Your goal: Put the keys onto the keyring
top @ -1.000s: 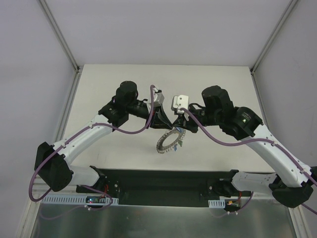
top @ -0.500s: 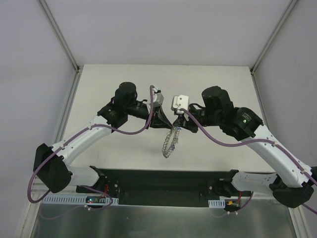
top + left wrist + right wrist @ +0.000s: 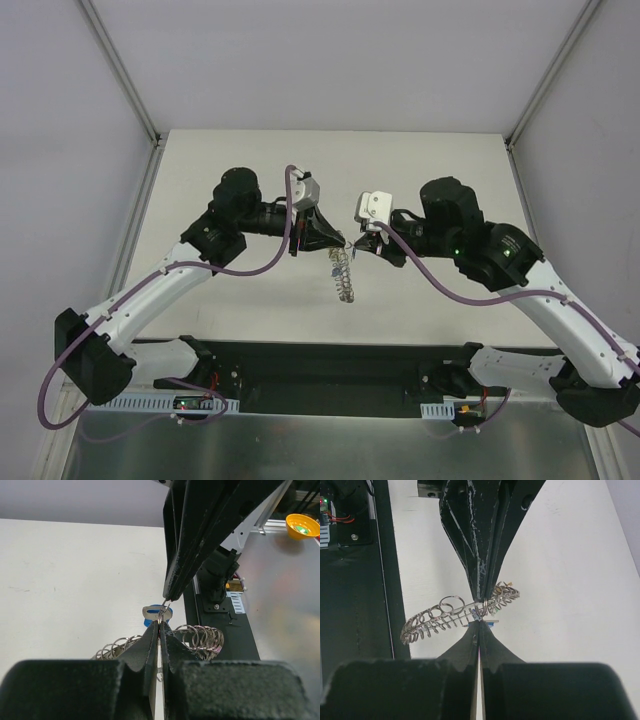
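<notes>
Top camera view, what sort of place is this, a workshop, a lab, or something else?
Most likely a robotics lab test cell: a white table boxed in by plain grey panels, a left arm and right arm bolted to a black base plate, and loose purple cabling.

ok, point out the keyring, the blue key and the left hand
keyring (image 3: 421, 624), right wrist view, on the toothed rim at its left end.
blue key (image 3: 169, 614), left wrist view, on its blue head.
left hand (image 3: 160, 629), left wrist view, between its closed fingertips.
</notes>
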Motion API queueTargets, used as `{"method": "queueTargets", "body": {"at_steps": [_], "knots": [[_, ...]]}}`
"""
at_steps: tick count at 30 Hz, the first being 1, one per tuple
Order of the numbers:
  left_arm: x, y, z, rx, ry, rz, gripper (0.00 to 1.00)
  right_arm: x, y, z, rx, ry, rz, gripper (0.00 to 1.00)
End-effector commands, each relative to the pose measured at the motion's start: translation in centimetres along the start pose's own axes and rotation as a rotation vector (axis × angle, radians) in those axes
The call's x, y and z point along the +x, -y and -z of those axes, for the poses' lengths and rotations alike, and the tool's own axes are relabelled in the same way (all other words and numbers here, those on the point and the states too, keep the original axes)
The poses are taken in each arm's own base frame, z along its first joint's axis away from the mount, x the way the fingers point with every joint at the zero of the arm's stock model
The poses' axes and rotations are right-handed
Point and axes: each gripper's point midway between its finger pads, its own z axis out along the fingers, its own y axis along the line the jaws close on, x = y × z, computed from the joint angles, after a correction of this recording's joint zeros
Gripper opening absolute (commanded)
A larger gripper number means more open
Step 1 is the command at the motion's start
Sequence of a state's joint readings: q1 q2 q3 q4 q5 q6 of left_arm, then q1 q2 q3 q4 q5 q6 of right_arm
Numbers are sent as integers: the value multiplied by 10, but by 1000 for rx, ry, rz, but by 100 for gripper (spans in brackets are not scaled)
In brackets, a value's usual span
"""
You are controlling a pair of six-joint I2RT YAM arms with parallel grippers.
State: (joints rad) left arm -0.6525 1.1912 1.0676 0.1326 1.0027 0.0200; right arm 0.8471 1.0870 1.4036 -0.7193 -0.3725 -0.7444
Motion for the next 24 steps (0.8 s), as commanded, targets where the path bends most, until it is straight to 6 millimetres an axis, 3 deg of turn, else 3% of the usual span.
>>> {"method": "queueTargets", "body": {"at_steps": [1, 3, 11, 20, 21, 24], "knots": [[-37, -2, 7, -61, 123, -62, 0, -3, 0, -2, 17, 38, -23, 1], [-45, -2, 7, -67, 160, -69, 0, -7, 1, -6, 22, 59, -24, 1], [-45, -3, 8, -84, 186, -69, 0, -8, 8, -19, 62, 89, -42, 1], [-11, -5, 15, -138, 121, -54, 0, -21, 22, -4, 107, 59, 39, 1], [-9, -6, 16, -148, 120, -54, 6, -24, 21, -3, 98, 64, 44, 1], [-1, -5, 18, -151, 105, -55, 9, -31, 19, -1, 67, 63, 67, 1]]}}
